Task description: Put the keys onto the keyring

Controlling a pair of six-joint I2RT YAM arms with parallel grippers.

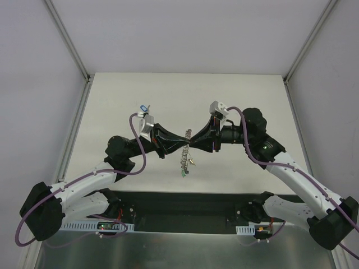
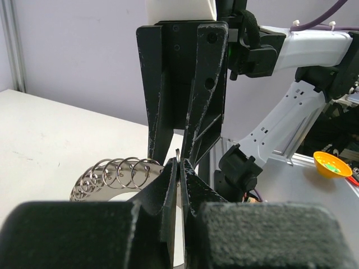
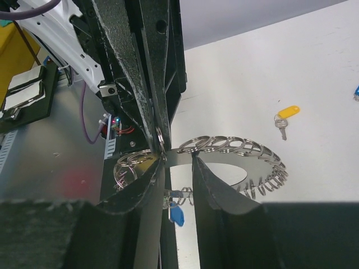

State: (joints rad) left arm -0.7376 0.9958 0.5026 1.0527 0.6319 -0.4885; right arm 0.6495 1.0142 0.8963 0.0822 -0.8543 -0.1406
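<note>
Top external view: the keyring (image 1: 184, 152) hangs in the air over the middle of the table (image 1: 252, 101). It stands on edge and runs from the near edge toward the far edge. The left gripper (image 2: 178, 168) is pinched tight on its wire rim. The right gripper (image 3: 176, 168) has its fingers (image 3: 216, 185) a little apart around the flat band; I cannot tell if it squeezes. A blue key (image 1: 144, 107) lies loose toward the far left corner, closer to the left gripper. A yellow key (image 3: 286, 114) lies loose too. Both grippers are busy, so I think one must let go first.
</note>
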